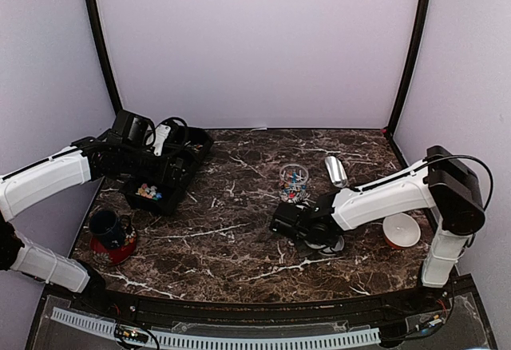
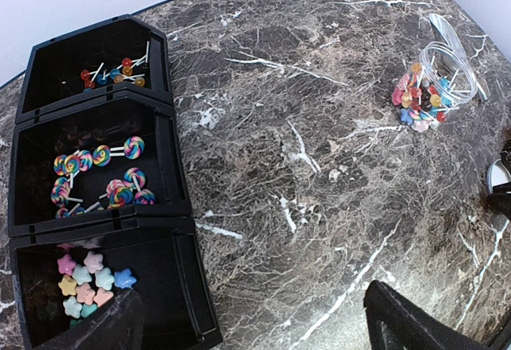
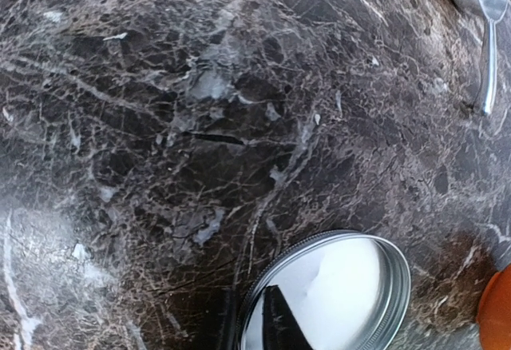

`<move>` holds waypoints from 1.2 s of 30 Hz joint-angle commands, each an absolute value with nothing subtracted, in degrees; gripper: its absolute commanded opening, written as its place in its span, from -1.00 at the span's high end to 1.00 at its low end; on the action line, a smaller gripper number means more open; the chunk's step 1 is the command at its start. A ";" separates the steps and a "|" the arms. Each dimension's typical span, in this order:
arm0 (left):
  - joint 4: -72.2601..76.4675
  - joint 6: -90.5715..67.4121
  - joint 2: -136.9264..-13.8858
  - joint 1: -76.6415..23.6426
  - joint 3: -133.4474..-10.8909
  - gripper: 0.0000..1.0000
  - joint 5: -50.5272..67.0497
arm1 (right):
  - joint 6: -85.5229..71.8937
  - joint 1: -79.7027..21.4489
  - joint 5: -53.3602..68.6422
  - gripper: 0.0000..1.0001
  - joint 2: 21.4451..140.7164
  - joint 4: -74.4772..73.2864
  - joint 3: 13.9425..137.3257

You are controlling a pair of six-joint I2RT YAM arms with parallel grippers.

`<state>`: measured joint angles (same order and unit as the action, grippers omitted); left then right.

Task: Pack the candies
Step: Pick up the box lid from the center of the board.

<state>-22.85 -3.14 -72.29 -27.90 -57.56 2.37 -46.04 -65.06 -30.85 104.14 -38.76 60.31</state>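
Right claw (image 1: 303, 230) hangs low over a round metal lid (image 3: 331, 286) lying flat on the dark marbled surface (image 1: 239, 250), midway through a job to pack the candies. Whether its jaws are clenched on the lid's rim or merely close to it cannot be told from any view. Left claw (image 2: 263, 330) is spread wide and holds nothing, hovering by a black tray (image 2: 96, 104) at the left of the surface.

The tray, the largest container, has three compartments in a row. Ball lollipops (image 2: 112, 74) on sticks fill one end, rainbow swirl lollipops (image 2: 100, 174) the middle, and pastel star sweets (image 2: 84, 282) the other end. None is full, and each shows bare black floor. A dark blue mug (image 1: 106, 226) on a red saucer (image 1: 120, 248) stands near the front left edge, its contents not visible. Right of centre, well apart from the tray, a glass jar (image 2: 451, 66) stands with its mouth uncovered. Candies (image 2: 417, 98) in mixed colours lie in its lower part, and the upper part looks empty. A metal scoop (image 1: 336, 170) lies near the jar on its right. A round orange-and-white piece (image 1: 402, 230) sits close to the right arm.

By the look of it, the filling is at least partly done, with some sweets in the jar and plenty more in the tray. The lid is off, so closing the jar appears to be a step not yet done.
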 commanded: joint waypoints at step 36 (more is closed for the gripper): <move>-16.88 -11.17 -71.21 -28.16 -56.75 -0.98 24.61 | -9.61 -70.32 -6.28 1.00 74.02 -10.70 58.37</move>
<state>-18.57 -5.13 -70.50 -27.90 -56.03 18.11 -19.68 -68.90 -8.34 73.65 -19.07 59.22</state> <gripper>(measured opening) 0.989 0.007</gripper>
